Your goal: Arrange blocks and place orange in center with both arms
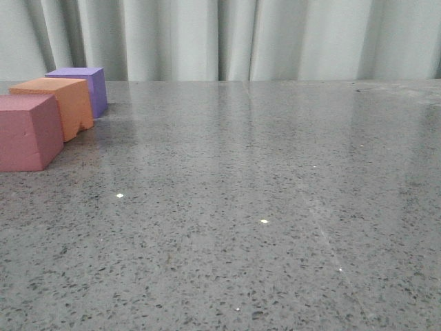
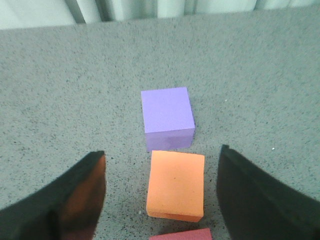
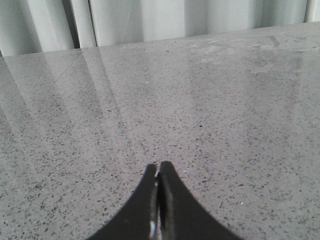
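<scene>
At the far left of the speckled grey stone tabletop (image 1: 275, 207) we see three foam cubes in a close row running away from us: the pinkish-red cube (image 1: 27, 131) nearest, the orange cube (image 1: 58, 103) in the middle, the purple cube (image 1: 86, 86) farthest. Our left gripper (image 2: 162, 200) hovers over them, its fingers (image 2: 75, 195) spread wide on either side of the orange cube without touching it. Our right gripper (image 3: 158, 172) hangs over bare stone, tips pressed together.

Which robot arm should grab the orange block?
Probably the left. Its open left gripper hangs right over the orange block. The right gripper is shut over bare table, no blocks near.
</scene>
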Robot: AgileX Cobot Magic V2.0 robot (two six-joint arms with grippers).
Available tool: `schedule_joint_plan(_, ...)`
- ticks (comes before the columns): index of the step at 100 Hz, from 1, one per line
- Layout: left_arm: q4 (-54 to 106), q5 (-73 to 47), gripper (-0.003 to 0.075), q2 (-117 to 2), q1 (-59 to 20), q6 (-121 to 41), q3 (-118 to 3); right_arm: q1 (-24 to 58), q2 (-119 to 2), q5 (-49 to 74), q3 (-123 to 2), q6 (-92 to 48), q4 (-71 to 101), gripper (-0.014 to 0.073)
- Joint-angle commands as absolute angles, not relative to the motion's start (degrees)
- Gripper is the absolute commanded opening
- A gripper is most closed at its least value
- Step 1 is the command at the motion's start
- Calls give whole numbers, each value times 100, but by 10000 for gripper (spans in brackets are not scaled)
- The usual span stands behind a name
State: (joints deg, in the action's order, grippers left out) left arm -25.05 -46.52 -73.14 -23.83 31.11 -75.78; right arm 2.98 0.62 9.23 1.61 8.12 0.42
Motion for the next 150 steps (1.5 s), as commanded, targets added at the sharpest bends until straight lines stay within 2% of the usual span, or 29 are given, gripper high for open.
schedule_joint_plan(1, -2616, -4392, 373, -6849, -2357, 3116, -7585, 249, 184, 430, 80, 768, 37, -67)
schedule_joint_plan(24, -2636, -4203, -22, -5781, -2357, 3193, -6563, 249, 184, 430, 80, 768, 37, -67)
schedule_joint_plan(54, -2636, -4133, -11, -4141, -2357, 3193, -5139, 249, 184, 430, 80, 768, 37, -67)
schedule_joint_plan(78, -2604, -4281, -11, -3185, -2357, 3193, -4535, 249, 184, 430, 80, 768, 37, -67)
schedule_joint_plan(131, -3071, -4460, -11, -3027, -2357, 3193, -4510, 249, 184, 430, 80, 768, 37, -67)
schedule_joint_plan(150, -3161, -3170, -11, -2766, -2337, 2800, -3940, 249, 184, 430, 80, 768, 37, -67)
